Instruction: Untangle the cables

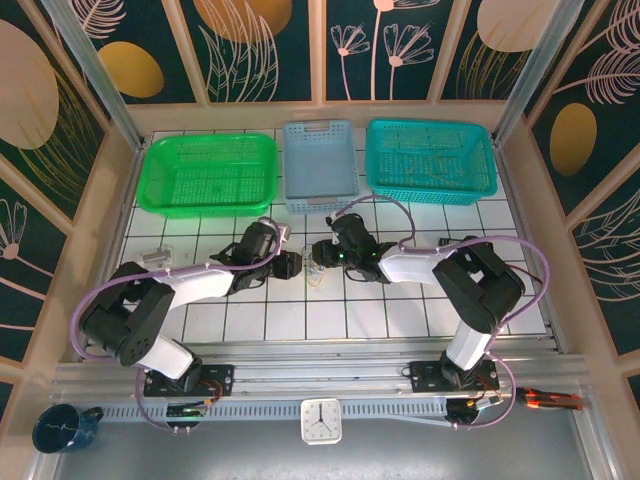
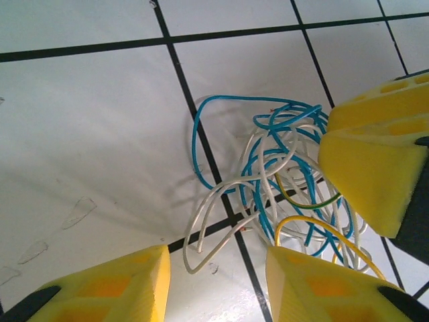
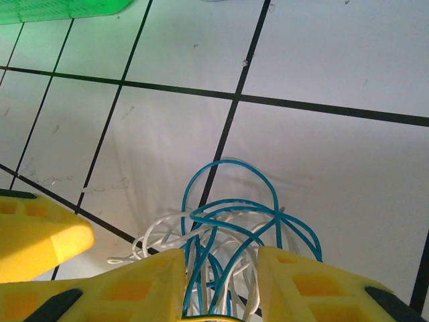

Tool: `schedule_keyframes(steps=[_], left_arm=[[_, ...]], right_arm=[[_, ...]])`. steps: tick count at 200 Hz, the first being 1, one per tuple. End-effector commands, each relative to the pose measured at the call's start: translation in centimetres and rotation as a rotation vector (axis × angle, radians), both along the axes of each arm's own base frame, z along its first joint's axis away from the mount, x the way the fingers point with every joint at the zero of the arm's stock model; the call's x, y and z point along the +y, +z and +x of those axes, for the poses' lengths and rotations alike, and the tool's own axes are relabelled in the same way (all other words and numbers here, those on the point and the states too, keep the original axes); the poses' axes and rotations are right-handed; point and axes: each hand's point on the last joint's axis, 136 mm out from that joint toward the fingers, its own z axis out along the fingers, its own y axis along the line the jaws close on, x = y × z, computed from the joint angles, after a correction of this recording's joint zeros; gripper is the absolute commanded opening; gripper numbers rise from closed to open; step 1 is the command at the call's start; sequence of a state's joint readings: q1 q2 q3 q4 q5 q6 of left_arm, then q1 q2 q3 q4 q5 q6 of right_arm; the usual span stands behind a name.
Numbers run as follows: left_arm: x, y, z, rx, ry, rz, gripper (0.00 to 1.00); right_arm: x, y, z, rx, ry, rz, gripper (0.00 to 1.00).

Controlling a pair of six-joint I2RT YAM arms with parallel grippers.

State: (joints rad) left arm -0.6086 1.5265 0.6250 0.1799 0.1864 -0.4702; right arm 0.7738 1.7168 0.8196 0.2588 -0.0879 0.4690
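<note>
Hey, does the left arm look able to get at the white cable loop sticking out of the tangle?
Probably yes. The left gripper hovers, jaws apart, straddling the white cable loop on bare table; the right gripper crowds the other side of the cables, away from that loop.

**Bystander items, tabletop and front rail**

White tiled table [image 1: 290, 320]. Green basket [image 1: 210, 172] at eleven o'clock, grey-blue basket [image 1: 318, 165] at twelve, teal basket [image 1: 430, 160] at one. Small white clock [image 1: 321, 421] at six. Dark blue mug [image 1: 65, 428] at seven. Orange-handled tool [image 1: 550, 400] at five.
</note>
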Motion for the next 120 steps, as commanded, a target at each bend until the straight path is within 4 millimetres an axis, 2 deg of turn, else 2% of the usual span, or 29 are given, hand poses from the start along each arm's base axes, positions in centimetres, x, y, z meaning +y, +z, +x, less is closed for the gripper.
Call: schedule_keyframes(steps=[1, 120], left_arm=[[-1.1, 0.3, 0.2, -0.018, -0.044, -0.019, 0.41], [-1.4, -0.7, 0.7, -0.015, -0.045, 0.005, 0.30]], right_arm=[[-0.2, -1.0, -0.2, 0.004, 0.013, -0.011, 0.34], [-0.4, -1.0, -0.2, 0.000, 0.009, -0.012, 0.34]])
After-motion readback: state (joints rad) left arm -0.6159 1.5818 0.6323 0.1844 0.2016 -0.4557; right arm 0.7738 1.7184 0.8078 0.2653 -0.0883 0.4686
